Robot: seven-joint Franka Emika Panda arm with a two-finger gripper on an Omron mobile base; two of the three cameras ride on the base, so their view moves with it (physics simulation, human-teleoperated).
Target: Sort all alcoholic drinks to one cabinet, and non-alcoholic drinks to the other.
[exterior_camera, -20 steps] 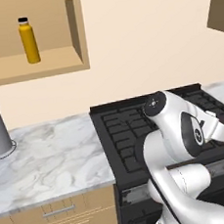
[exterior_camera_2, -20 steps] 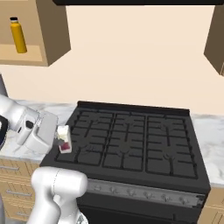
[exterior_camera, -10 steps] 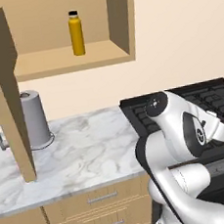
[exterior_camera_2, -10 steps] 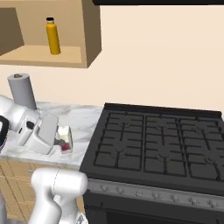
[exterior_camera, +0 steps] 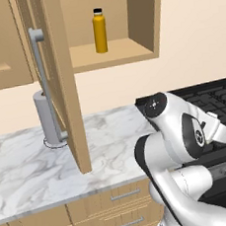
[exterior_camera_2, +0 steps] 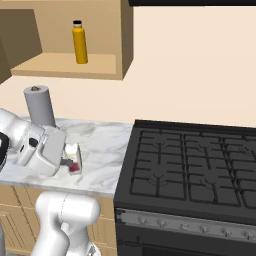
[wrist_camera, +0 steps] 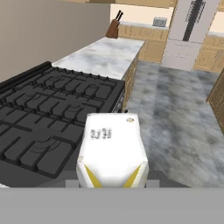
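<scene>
While my arm hangs folded low in front of the marble worktop, my gripper has its jaws pinched on a squarish pale carton. It is held in the air at the worktop's front edge, just left of the black stove. Its top and some print are in view, and it looks like one of the non-alcoholic drinks.

The orange bottle with a black cap stands upright near the middle of the shelf in the narrow cabinet. That cabinet's door, with a long grey bar handle, stands swung open. A grey paper towel roll stands at the worktop's back edge, below the cabinet.
</scene>
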